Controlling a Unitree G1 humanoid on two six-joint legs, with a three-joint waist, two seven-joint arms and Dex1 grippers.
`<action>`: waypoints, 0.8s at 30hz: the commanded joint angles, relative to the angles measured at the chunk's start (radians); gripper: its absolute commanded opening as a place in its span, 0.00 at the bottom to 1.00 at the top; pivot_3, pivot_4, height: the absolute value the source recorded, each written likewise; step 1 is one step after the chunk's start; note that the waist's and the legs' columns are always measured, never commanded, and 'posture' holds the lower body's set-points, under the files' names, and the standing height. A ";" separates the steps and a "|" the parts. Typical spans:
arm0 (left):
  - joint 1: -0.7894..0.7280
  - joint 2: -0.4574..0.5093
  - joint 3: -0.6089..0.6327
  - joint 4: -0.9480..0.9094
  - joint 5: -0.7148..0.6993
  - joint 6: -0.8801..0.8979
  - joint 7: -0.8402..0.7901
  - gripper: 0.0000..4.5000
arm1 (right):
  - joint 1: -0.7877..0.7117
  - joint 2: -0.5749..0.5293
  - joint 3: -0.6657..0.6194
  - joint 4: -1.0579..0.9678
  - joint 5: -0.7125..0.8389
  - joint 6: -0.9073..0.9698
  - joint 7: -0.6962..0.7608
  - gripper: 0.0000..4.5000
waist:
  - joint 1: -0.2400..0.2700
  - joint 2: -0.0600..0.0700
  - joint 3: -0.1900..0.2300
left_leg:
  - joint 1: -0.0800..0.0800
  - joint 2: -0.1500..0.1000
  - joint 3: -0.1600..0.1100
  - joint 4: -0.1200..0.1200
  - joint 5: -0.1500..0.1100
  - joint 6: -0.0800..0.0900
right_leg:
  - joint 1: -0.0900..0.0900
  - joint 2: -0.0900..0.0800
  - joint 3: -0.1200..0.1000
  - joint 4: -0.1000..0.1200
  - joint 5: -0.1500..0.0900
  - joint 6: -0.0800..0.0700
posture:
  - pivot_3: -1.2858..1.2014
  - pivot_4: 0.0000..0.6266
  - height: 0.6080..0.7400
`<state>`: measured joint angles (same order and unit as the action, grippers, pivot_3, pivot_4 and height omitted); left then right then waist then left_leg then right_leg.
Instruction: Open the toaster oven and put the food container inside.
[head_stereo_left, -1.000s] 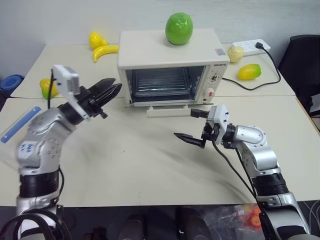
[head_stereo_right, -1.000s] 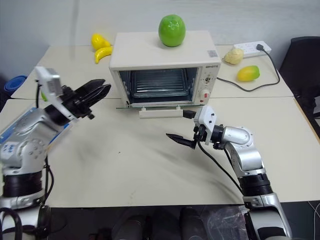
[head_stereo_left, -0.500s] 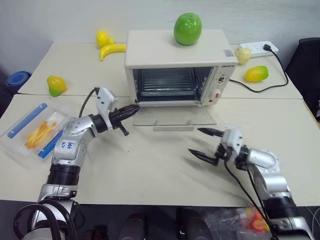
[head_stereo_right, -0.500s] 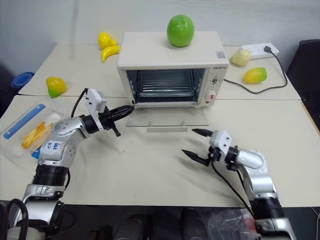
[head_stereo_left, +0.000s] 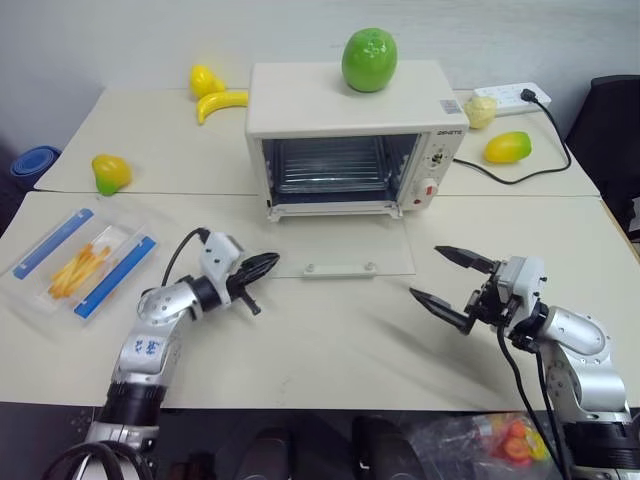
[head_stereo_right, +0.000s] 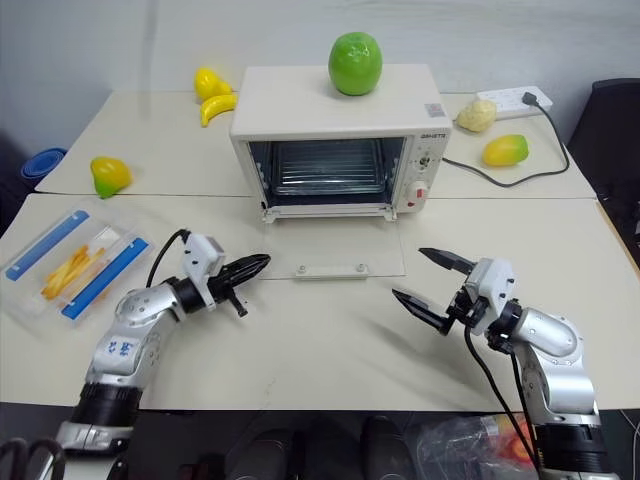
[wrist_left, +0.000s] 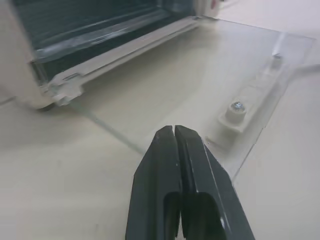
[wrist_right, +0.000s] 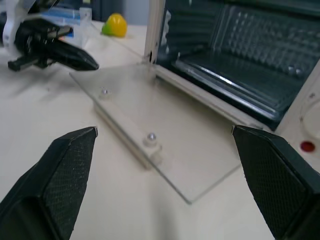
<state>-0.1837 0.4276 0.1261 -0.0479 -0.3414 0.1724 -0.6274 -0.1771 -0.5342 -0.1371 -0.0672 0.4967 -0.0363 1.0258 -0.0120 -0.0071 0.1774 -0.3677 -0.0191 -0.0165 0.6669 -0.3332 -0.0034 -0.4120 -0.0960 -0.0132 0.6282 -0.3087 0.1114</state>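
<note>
We record the following changes since a second ago. The glass door (head_stereo_left: 340, 248) of the toaster oven (head_stereo_left: 352, 135), then only part-way down, now lies flat on the bench (head_stereo_left: 330, 340) at frame centre, its white bar handle (head_stereo_left: 341, 268) at the near edge. The left claw (head_stereo_left: 262, 266), previously raised at the oven's left side, now sits low at centre left, just off the door's left corner; its fingers (wrist_left: 175, 165) are pressed together on nothing. The right claw (head_stereo_left: 450, 280), previously near the handle, now stands further toward the lower right, clear of the door, its fingers spread wide and empty.

The food container (head_stereo_left: 80, 268) lies at the left edge of the frame, well apart from the oven, lid on, yellow sticks visible through it.

Count: one oven, cavity open with one wire rack (head_stereo_left: 330, 165); one container with two blue clips; one green fruit (head_stereo_left: 369, 59) on the oven roof; one banana (head_stereo_left: 222, 100) and one yellow fruit (head_stereo_left: 204, 78) at upper left; one yellow-green fruit (head_stereo_left: 110, 172) at left; one yellow fruit (head_stereo_left: 506, 147), one pale lumpy item (head_stereo_left: 480, 110) and one power strip (head_stereo_left: 508, 96) at upper right.
</note>
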 joint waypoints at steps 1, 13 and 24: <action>0.126 0.011 0.198 -0.186 -0.157 0.017 0.025 0.28 | -0.045 0.032 0.045 -0.047 0.072 0.045 0.044 1.00 | -0.004 0.000 0.000 | -0.001 0.000 -0.001 0.000 0.000 0.000 | 0.000 0.000 0.002 0.000 0.000 -0.001 | 0.52 0.24 1.00; 0.683 -0.204 0.841 -0.381 -0.564 0.080 0.346 1.00 | -0.117 0.168 0.139 -0.011 0.024 -0.142 0.119 1.00 | 0.014 -0.003 0.000 | 0.001 0.001 -0.002 0.000 -0.003 0.002 | 0.003 -0.001 0.003 -0.004 -0.001 -0.002 | 0.52 0.24 1.00; 0.467 0.087 0.877 -0.221 -0.811 0.433 0.808 1.00 | -0.149 0.188 0.172 0.017 0.017 -0.197 0.162 1.00 | 0.010 -0.007 -0.002 | 0.002 0.000 -0.005 0.000 -0.003 0.002 | 0.004 -0.002 0.001 -0.001 -0.001 -0.003 | 0.52 0.24 1.00</action>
<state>0.2979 0.4651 0.9806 -0.2868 -1.1035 0.5410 0.1076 -0.3231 -0.3422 0.0370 -0.0390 0.5080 -0.2181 1.1809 -0.0024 -0.0136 0.1749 -0.3662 -0.0194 -0.0215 0.6665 -0.3357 -0.0020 -0.4082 -0.0976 -0.0121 0.6267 -0.3101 0.1087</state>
